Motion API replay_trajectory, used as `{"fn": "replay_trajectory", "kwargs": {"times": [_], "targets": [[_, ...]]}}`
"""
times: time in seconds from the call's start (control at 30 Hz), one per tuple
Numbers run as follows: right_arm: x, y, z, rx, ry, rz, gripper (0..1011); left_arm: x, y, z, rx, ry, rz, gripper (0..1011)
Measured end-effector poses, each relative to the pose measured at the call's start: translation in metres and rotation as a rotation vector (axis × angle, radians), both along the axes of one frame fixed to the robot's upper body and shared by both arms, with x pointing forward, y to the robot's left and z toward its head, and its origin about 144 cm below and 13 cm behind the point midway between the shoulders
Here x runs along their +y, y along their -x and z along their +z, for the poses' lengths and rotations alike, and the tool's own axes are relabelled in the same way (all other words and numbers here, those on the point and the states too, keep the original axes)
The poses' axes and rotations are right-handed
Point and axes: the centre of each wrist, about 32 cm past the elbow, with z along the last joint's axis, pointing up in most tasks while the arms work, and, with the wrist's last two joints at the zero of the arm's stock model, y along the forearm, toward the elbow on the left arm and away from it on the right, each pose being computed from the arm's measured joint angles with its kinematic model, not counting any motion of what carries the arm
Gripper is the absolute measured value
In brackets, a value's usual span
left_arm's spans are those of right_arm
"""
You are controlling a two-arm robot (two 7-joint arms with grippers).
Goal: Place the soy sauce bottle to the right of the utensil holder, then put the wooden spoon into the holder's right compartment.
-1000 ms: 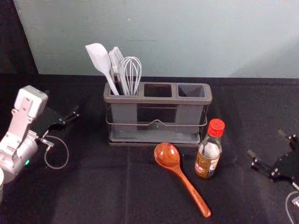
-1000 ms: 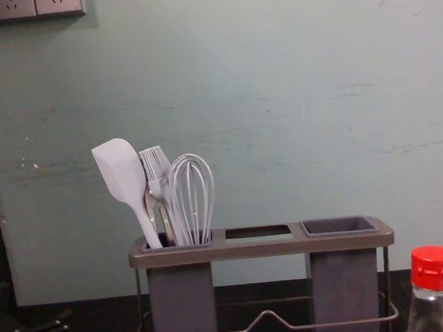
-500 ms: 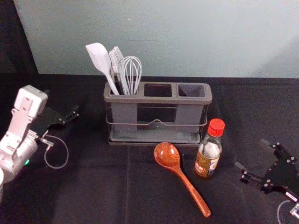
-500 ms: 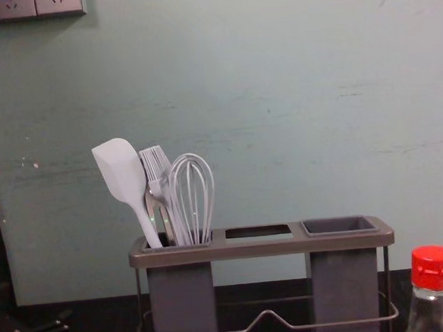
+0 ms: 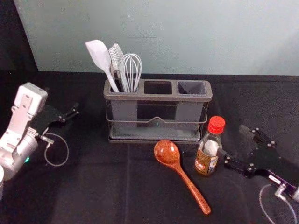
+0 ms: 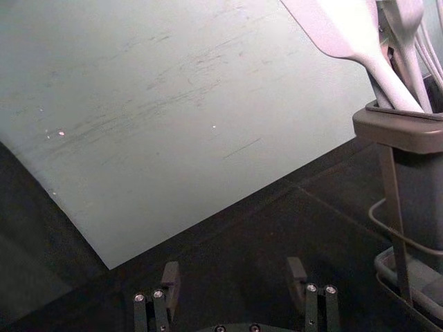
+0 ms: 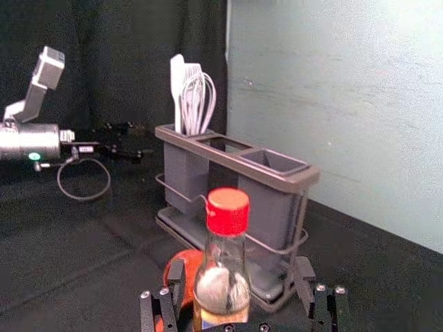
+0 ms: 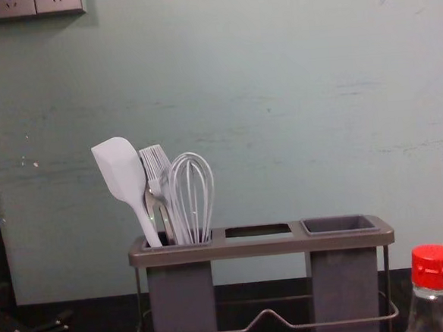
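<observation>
My right gripper (image 5: 233,142) stands open just right of the soy sauce bottle (image 5: 208,149), which is upright with a red cap. In the right wrist view the bottle (image 7: 225,256) rises between the open fingers of the right gripper (image 7: 239,270). The wooden spoon (image 5: 183,175) lies left of the bottle, bowl toward the utensil holder (image 5: 156,97). The holder's right compartment (image 5: 191,88) is empty; white utensils (image 5: 119,70) fill the left one. My left gripper (image 5: 70,113) is parked left of the holder; the left wrist view shows this gripper (image 6: 234,271) open.
Black cloth (image 5: 88,186) covers the table, with a pale wall (image 5: 187,37) behind the holder. The bottle stands close to the holder's front right corner. A cable (image 5: 264,200) loops beside the right gripper.
My right gripper has come in from the right edge toward the bottle, still open. The bottle, spoon, holder and left arm have stayed in place.
</observation>
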Motion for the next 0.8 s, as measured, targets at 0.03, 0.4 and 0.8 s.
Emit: {"fn": "replay_trajectory", "kwargs": {"times": [0.03, 0.4, 0.8], "targets": [[0.001, -0.002, 0.000, 0.000, -0.004, 0.005, 1003, 0.000, 0.000, 0.000, 0.000, 0.000, 0.000, 1005], [0.018, -0.027, 0.004, 0.005, -0.049, 0.039, 1003, 0.000, 0.000, 0.000, 0.000, 0.000, 0.000, 1005], [0.030, -0.035, 0.004, 0.030, -0.082, 0.043, 906, 0.000, 0.000, 0.000, 0.000, 0.000, 0.000, 1005]]}}
